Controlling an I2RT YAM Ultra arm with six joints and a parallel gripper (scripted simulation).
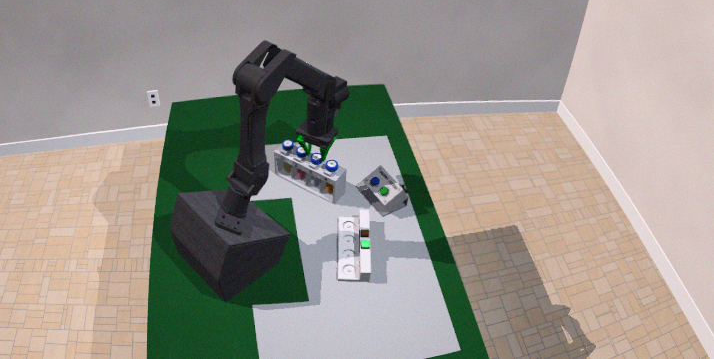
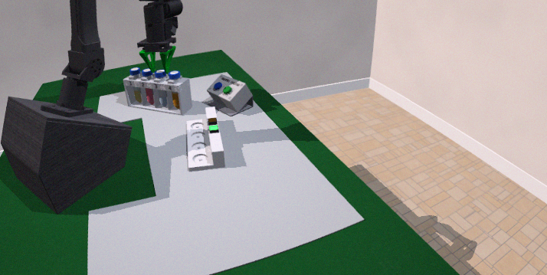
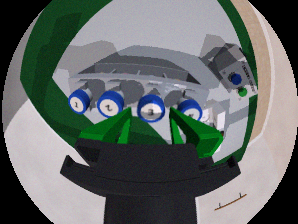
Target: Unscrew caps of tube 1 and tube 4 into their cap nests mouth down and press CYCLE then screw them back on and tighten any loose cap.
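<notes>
The decapping station [image 1: 341, 183] [image 2: 186, 97] holds four tubes, each with a blue cap on. Cap 1 [image 1: 287, 145] [image 2: 135, 71] [image 3: 80, 102] is at the left end and cap 4 [image 1: 331, 165] [image 2: 174, 74] [image 3: 190, 110] at the right end. My gripper [image 1: 315, 150] [image 2: 159, 66] [image 3: 150, 111] is open and empty. It points down, its green fingers straddling the space just above cap 3 [image 1: 316, 158] [image 2: 160, 73] [image 3: 152, 107] without touching it. The cap tray [image 1: 346, 271] [image 2: 199, 165] has empty nests. Its green lamp [image 1: 365, 244] [image 2: 213, 128] is lit and the amber lamp [image 1: 364, 232] [image 2: 211, 121] is dark.
The key desk [image 1: 395, 202] [image 2: 239, 99] stands right of the station, with the blue key [image 1: 375, 181] [image 2: 217, 86] [image 3: 234, 78] and the green key [image 1: 384, 190] [image 2: 227, 90]. The arm's dark base block [image 1: 225, 252] [image 2: 57, 151] sits left of the tray.
</notes>
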